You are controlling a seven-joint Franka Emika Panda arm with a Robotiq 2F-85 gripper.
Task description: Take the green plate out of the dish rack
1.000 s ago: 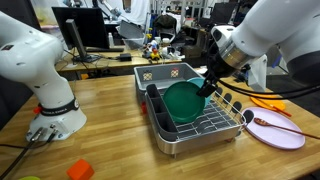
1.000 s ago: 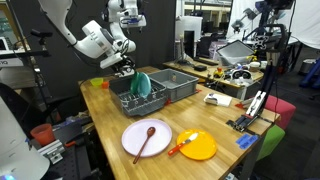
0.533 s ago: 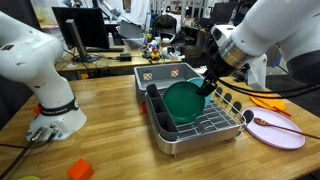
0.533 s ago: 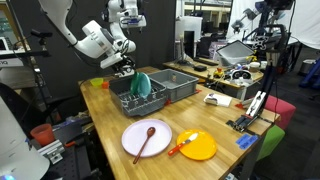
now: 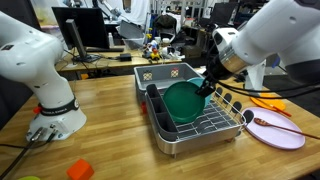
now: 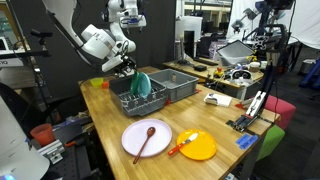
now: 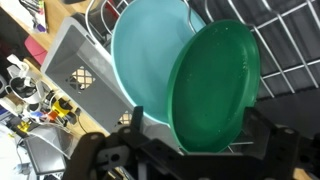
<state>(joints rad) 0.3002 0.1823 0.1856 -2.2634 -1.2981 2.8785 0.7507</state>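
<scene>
The green plate (image 7: 212, 85) stands on edge in the dish rack (image 5: 205, 125), leaning against a lighter teal plate (image 7: 140, 50). My gripper (image 7: 197, 135) is open, and the green plate's near rim sits between its two dark fingers (image 7: 135, 125) without either finger pressing on it. In both exterior views the gripper (image 5: 207, 84) (image 6: 124, 68) hangs at the top edge of the green plate (image 5: 183, 100) (image 6: 141, 84), above the rack (image 6: 133, 101). The rack's black utensil holder (image 5: 156, 103) is on the side away from the gripper.
A grey perforated bin (image 5: 165, 72) (image 6: 178, 83) stands right behind the rack. A pink plate with a wooden spoon (image 5: 275, 128) (image 6: 145, 138) and an orange plate (image 6: 197, 146) lie on the wooden table. A white robot base (image 5: 52, 108) is mounted at one end.
The arm's upper links have shifted slightly; the gripper stays open at the green plate's rim, and the plate has not moved.
</scene>
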